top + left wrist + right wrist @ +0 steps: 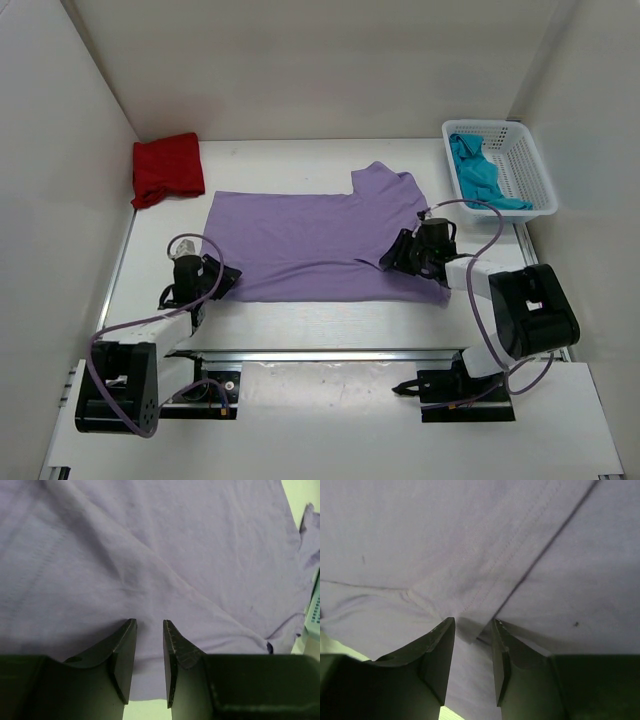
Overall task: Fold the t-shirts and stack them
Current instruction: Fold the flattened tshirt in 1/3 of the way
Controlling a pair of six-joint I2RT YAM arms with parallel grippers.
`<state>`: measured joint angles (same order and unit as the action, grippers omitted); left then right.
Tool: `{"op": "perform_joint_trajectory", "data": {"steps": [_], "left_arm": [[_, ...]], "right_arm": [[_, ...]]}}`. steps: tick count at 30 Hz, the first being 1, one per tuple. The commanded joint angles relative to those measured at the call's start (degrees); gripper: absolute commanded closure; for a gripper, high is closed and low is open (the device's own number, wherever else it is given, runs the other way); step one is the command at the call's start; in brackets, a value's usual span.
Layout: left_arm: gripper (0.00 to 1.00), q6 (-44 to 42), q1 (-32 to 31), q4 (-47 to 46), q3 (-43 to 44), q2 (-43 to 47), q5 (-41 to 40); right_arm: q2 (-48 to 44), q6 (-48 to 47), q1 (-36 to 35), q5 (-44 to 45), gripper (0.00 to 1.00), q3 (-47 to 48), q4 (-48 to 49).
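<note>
The lavender t-shirt (300, 235) lies spread flat across the middle of the table. My left gripper (222, 278) is at its near left corner, jaws open, with the shirt's edge lying between the fingers (149, 622). My right gripper (395, 258) is at the near right part by the sleeve, jaws open astride a stitched hem fold (472, 622). The lavender fabric fills the left wrist view (150, 555) and the right wrist view (470, 530). The dark red t-shirt (168, 168) sits folded at the far left. The teal-blue t-shirt (480, 175) lies crumpled in the basket.
A white lattice basket (530, 165) stands at the far right, and its edge shows in the left wrist view (314, 610). White walls enclose the table on three sides. A metal rail (330, 353) runs along the near edge in front of the arm bases.
</note>
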<state>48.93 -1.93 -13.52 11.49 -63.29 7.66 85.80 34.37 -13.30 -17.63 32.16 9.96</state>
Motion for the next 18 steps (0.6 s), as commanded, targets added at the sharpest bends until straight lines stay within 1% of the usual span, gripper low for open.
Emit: {"op": "perform_joint_trajectory", "data": {"steps": [1, 2, 5, 9, 12, 14, 18], "left_arm": [[0.62, -0.7, -2.4, -0.5, 1.6, 2.4, -1.4], [0.61, -1.1, -2.7, -0.1, 1.8, 2.8, -2.1], [0.61, -1.3, -4.8, 0.0, 2.5, 4.7, -2.7], [0.62, -2.6, -10.7, 1.0, 4.2, 3.6, -5.0], [0.62, -2.3, -13.4, -0.5, 4.5, 2.2, -4.8], [0.62, -1.5, -14.7, -1.9, 4.5, 1.0, -4.3], [0.62, -1.1, -15.5, -2.7, 4.2, 0.3, -3.4]], "right_arm": [[1.0, 0.2, 0.1, 0.8, 0.66, 2.4, 1.1], [1.2, 0.3, -0.4, 0.9, 0.65, 1.9, 1.2], [1.5, 1.0, 0.8, -0.6, 0.68, 1.4, 2.0], [3.5, 1.8, 1.0, -1.7, 0.69, 2.7, 1.7], [4.9, 2.5, 0.9, -4.1, 0.9, 4.5, 2.3], [5.5, 2.5, 1.2, -4.6, 0.94, 7.2, 1.4], [7.6, 2.6, -0.1, -3.7, 0.93, 12.4, 0.3]]}}
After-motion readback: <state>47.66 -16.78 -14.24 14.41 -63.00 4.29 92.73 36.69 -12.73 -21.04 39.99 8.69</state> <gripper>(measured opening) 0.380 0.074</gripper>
